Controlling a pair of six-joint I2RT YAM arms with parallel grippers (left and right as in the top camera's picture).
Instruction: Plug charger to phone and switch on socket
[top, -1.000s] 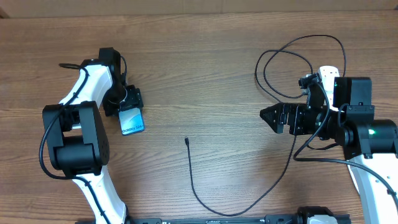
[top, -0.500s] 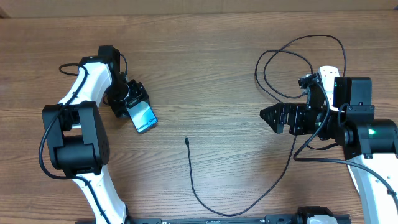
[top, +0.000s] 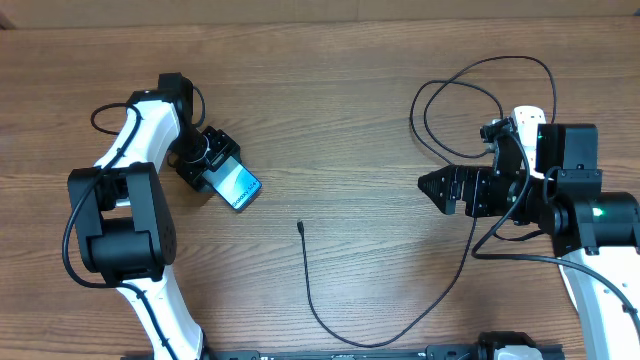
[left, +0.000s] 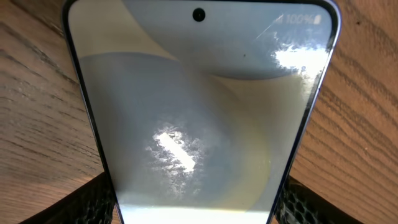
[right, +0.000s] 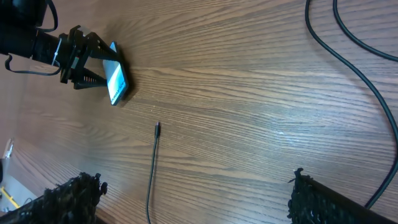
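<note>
Black charger (top: 303, 245) lies between phone (top: 237, 185) and white socket (top: 527, 120).

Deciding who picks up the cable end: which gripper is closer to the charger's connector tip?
Left. In the overhead view the left gripper, shut on the phone, sits up and left of the connector tip; the right gripper, open, hovers farther off to its right.

The phone (top: 238, 186), screen lit, lies angled left of the charger (top: 304, 258), unplugged; the socket (top: 527, 119) sits far right.
</note>
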